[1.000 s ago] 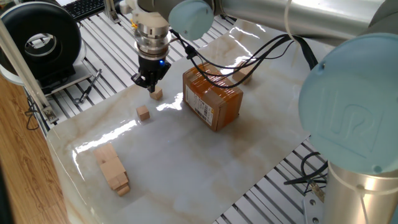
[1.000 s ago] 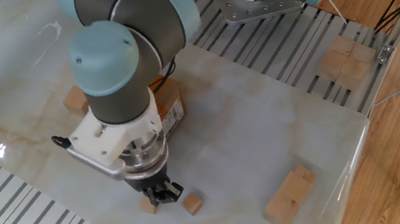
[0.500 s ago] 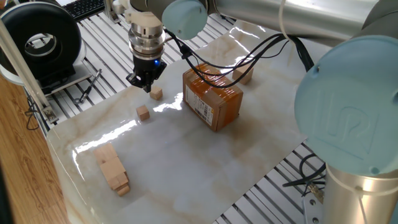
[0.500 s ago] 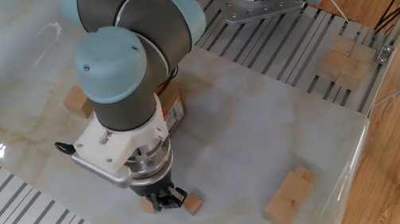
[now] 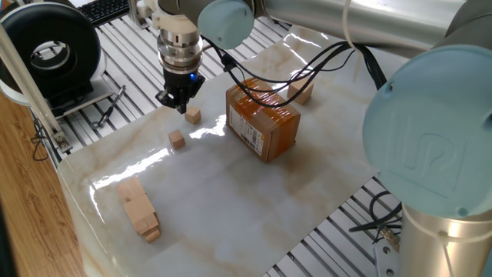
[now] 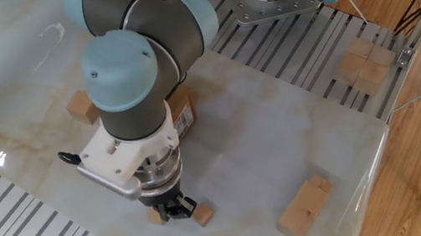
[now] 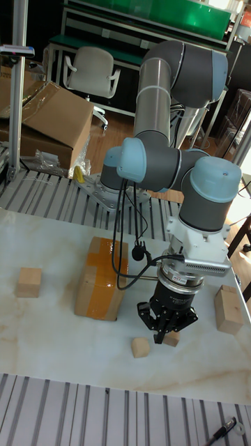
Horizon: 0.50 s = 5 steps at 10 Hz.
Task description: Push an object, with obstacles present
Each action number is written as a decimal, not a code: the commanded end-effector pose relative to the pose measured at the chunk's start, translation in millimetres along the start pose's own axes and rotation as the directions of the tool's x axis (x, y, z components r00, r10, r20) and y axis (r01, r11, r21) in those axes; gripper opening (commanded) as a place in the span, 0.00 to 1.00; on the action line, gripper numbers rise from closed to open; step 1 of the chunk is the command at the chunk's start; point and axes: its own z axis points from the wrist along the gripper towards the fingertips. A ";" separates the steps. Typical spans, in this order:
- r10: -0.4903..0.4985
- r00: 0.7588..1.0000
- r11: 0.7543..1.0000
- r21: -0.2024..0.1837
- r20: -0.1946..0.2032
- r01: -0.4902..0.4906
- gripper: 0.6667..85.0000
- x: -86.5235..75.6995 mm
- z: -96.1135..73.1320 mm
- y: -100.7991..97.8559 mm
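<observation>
Two small light-tan wooden cubes lie near the table edge. One cube (image 5: 193, 115) (image 6: 156, 217) (image 7: 141, 347) sits just beside my gripper (image 5: 175, 101) (image 6: 174, 212) (image 7: 164, 336). The other cube (image 5: 177, 139) (image 6: 202, 215) lies a little further toward the stacked blocks. In the tall fixed view it (image 7: 172, 339) is half hidden behind the fingertips. The gripper points straight down, shut with nothing in it, low over the table. Whether it touches either cube I cannot tell. The orange-brown cardboard box (image 5: 263, 123) (image 7: 101, 279) stands behind the cubes, apart from them.
Long stacked wooden blocks (image 5: 138, 208) (image 6: 305, 207) (image 7: 229, 309) lie near the table's corner. A bigger tan cube (image 5: 301, 94) (image 6: 80, 107) (image 7: 28, 282) sits beyond the box. Metal slats surround the marble top (image 5: 254, 200). A black reel (image 5: 54, 50) stands off the table.
The gripper has shifted slightly away from the box and has held almost still for the last half second. Neither cube nor any obstacle has moved.
</observation>
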 end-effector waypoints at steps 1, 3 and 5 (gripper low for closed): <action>-0.001 1.000 1.000 0.012 -0.021 0.001 0.01 4.7 -1.2 -4.3; 0.006 1.000 1.000 -0.005 -0.013 -0.006 0.01 2.8 -1.2 0.4; 0.017 1.000 1.000 -0.012 -0.019 -0.017 0.01 4.3 -1.2 2.0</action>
